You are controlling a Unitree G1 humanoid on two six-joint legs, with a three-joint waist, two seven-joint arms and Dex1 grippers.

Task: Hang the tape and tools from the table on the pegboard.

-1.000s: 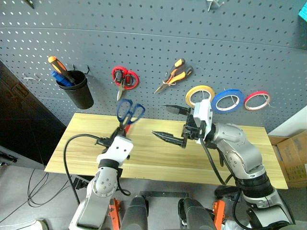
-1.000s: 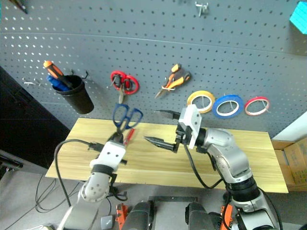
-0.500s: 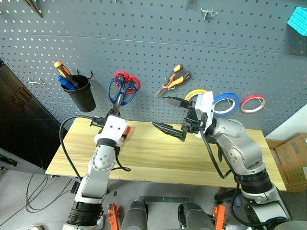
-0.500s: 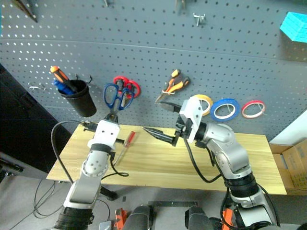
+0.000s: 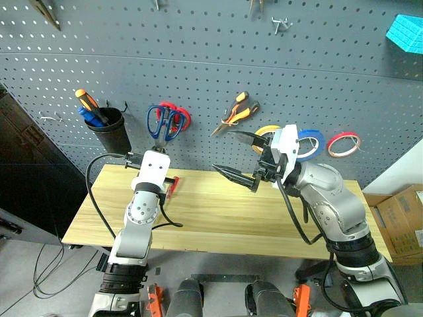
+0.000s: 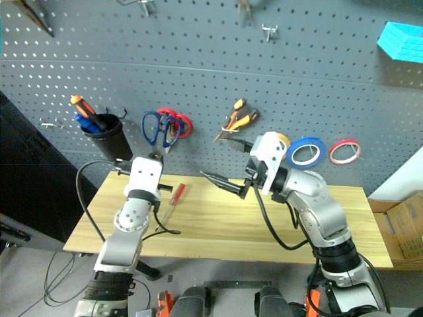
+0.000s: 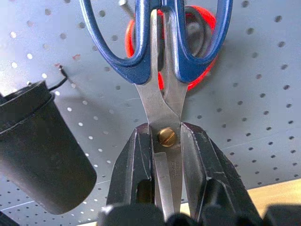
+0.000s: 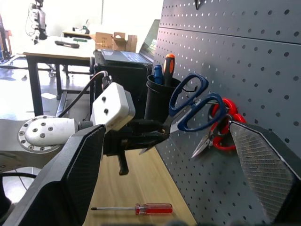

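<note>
A: Containers?
B: One black cup on the pegboard, near its left edge. Orange and blue screwdrivers stand in it.
A: Surface?
B: Table under the pegboard. Red tool lies near its back-left corner.
A: Grippers?
B: Left gripper clamped on blue scissors at the pivot, handles up against the red scissors on the board. Right gripper spread wide, empty. Blue tape hangs right of centre, pliers mid-board.

blue-handled scissors, dark grey pegboard

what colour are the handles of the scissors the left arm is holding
Blue scissors, clearest in the left wrist view.
</note>
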